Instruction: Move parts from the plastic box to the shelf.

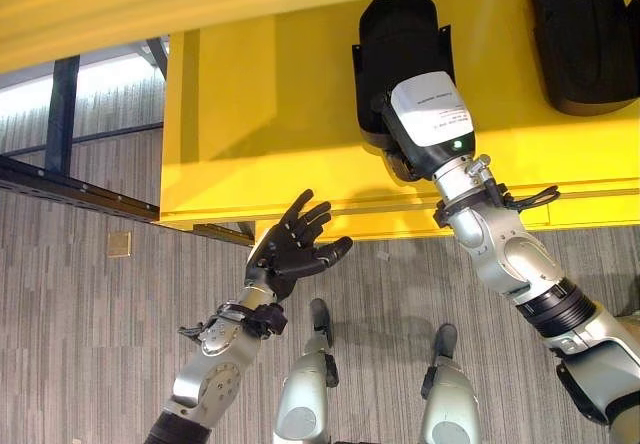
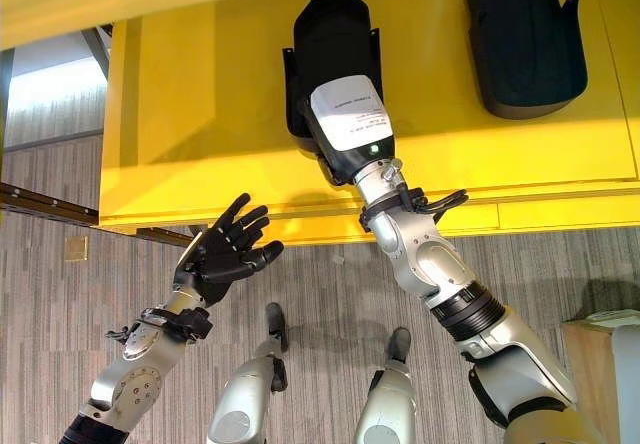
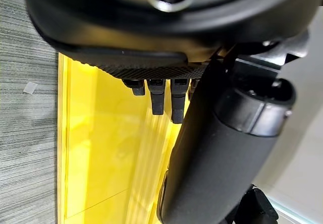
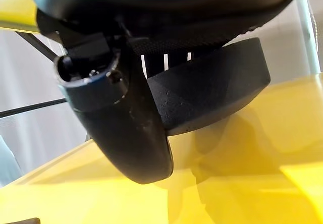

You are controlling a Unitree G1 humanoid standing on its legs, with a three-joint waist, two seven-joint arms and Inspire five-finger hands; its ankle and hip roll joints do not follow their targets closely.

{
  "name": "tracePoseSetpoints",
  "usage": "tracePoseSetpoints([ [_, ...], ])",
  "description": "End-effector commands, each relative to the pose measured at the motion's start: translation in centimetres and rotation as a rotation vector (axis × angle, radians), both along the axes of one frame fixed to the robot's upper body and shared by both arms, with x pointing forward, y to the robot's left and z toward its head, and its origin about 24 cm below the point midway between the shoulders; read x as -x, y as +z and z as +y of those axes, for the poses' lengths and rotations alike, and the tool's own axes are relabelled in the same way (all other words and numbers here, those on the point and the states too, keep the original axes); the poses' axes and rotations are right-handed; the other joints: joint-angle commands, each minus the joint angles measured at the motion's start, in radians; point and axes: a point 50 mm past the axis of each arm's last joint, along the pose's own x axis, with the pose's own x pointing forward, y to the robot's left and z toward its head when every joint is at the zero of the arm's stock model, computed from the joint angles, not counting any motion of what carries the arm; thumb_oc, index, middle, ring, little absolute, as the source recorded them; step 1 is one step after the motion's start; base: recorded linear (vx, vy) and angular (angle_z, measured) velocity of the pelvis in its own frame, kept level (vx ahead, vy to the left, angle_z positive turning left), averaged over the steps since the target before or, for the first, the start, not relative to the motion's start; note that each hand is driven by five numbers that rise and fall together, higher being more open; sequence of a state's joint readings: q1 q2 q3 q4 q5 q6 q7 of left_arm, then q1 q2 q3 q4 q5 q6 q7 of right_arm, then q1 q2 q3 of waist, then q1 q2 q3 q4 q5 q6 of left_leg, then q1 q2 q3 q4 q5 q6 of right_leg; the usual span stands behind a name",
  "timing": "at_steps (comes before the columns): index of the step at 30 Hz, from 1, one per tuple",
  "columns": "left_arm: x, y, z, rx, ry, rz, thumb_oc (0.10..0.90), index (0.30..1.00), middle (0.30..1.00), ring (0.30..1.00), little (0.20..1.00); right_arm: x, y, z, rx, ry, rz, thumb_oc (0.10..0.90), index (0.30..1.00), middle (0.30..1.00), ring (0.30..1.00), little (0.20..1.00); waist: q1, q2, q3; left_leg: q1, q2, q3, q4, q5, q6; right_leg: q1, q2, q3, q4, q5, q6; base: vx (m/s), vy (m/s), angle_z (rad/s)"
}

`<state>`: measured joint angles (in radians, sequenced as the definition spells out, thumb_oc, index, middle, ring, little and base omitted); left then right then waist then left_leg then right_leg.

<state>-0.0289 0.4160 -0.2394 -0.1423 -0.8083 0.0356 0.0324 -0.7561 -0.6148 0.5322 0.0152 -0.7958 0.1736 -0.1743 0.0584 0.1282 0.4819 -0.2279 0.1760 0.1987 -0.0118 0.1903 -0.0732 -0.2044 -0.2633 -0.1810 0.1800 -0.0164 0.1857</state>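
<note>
A black moulded part [image 1: 400,34] is held just above the yellow shelf [image 1: 260,114]. My right hand [image 1: 398,164] reaches onto the shelf and is shut on this part. In the right wrist view the part [image 4: 212,88] sits between the thumb [image 4: 126,128] and the fingers behind it, its base just above the shelf. A second black part [image 2: 525,34] lies on the shelf further right, apart from both hands. My left hand [image 1: 295,244] hovers open and holding nothing, just below the shelf's front edge; its fingers [image 3: 157,95] point at the shelf [image 3: 101,148].
A higher yellow board [image 1: 200,4] overhangs the shelf. A dark metal frame [image 1: 60,114] stands at the left over grey carpet, where a small tan plate [image 1: 119,243] is set in. A brown box corner [image 2: 590,364] shows at lower right.
</note>
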Motion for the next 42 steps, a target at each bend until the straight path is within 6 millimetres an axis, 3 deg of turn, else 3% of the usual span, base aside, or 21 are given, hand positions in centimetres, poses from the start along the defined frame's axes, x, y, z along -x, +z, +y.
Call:
tracePoseSetpoints([
  [1,0.1,2.6,-0.3,-0.031,-0.044,-0.146,0.9,1.0,1.0,1.0,1.0,2.6,8.9,3.0,-0.007,0.158,-0.394,0.4,0.3,0.3,0.3,0.3,0.012,-0.016,0.018,0.043,0.024,-0.074,0.029,-0.078,-0.042,-0.113,0.129,0.012,0.114,-0.078,-0.14,0.0,0.0,0.0],
  [42,0.0,2.3,-0.2,-0.035,-0.059,-0.139,0.9,1.0,1.0,1.0,1.0,1.3,9.9,2.5,-0.046,0.111,-0.423,0.4,0.3,0.3,0.3,0.3,0.03,-0.015,0.025,0.023,0.035,-0.085,0.038,-0.061,-0.045,-0.138,0.131,-0.003,0.158,-0.097,-0.147,0.0,0.0,0.0],
])
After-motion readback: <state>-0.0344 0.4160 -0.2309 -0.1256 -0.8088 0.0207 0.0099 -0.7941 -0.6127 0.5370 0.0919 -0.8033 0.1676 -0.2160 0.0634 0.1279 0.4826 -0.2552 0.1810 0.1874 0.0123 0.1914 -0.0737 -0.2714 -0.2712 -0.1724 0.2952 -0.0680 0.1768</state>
